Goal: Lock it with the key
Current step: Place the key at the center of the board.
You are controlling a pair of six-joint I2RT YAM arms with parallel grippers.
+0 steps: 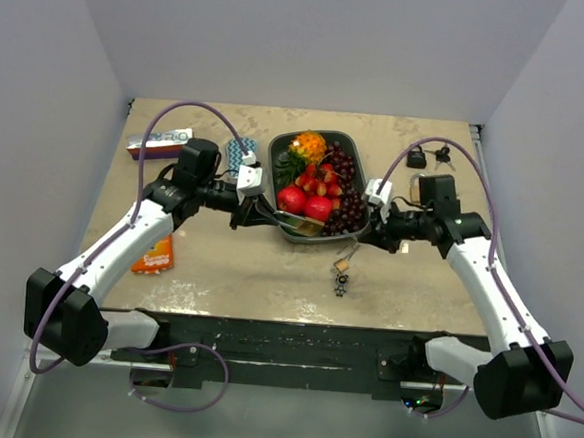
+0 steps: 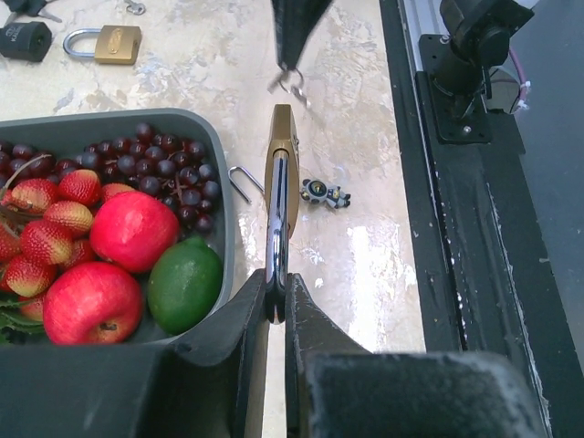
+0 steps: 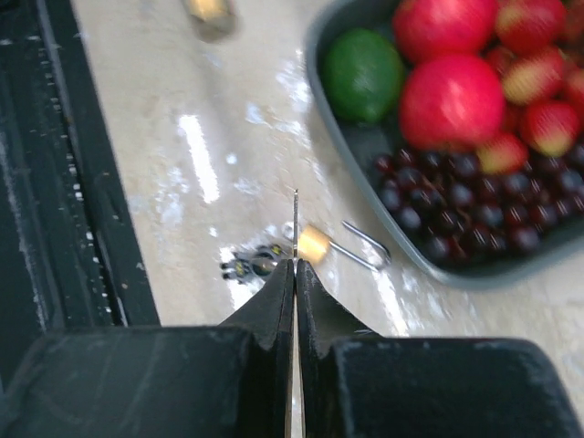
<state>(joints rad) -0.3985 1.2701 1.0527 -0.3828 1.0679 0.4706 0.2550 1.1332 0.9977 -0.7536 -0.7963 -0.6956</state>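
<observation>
- Left wrist view: left claw (image 2: 277, 285) clamped on padlock (image 2: 281, 173). Lock edge-on, steel part pinched between fingers, brass body pointing away, held above desk (image 2: 365, 274).
- Padlock right beside near rim of tray (image 2: 91, 121), no contact visible.
- Same view, top edge: right claw (image 2: 292, 36) with key (image 2: 290, 78) and ring hanging at its tip. Key just short of padlock's far end, small gap. Keyhole not visible.
- Right wrist view: right claw (image 3: 295, 266) closed on key, thin blade sticking straight out between fingers.
- Top view: both claws nose to nose at tray's near edge, mid-desk.
- On desk under claws: brass piece (image 3: 315, 244) with wire loop, black fob (image 3: 246, 266) just beside it. Neither touched by a claw.
- In tray: apples (image 2: 132, 228), lime (image 2: 185, 283), strawberries (image 2: 68, 216), grapes (image 2: 169, 169).
- Far right of desk: second lock (image 2: 103, 44), brass, shackle closed, black item (image 2: 23, 38) near it.
- Left side of desk: orange packet (image 1: 154, 255), box (image 1: 159, 145), well apart from claws.
</observation>
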